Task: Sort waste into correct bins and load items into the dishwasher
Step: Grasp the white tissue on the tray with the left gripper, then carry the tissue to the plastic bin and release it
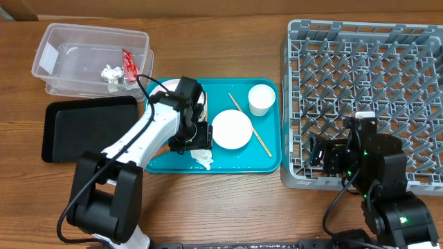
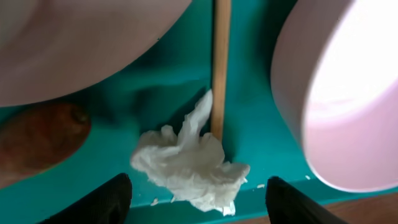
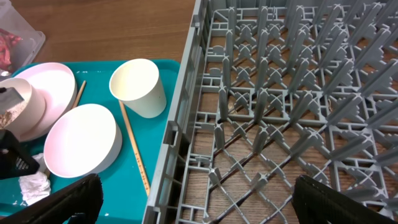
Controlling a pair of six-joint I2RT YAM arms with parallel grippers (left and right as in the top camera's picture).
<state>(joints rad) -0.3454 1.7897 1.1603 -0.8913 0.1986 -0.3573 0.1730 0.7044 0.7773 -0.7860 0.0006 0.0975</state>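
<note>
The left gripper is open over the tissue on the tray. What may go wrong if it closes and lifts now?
1. A chopstick end lies against the tissue, so the left gripper may pinch or drag it along.
2. The bowl stands close beside the tissue; the finger on that side may nudge it.
3. The tissue sits near the tray edge; a weak pinch may drop it onto the table.

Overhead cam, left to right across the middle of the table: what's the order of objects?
black tray → crumpled tissue → white bowl → white cup → grey dish rack
</note>
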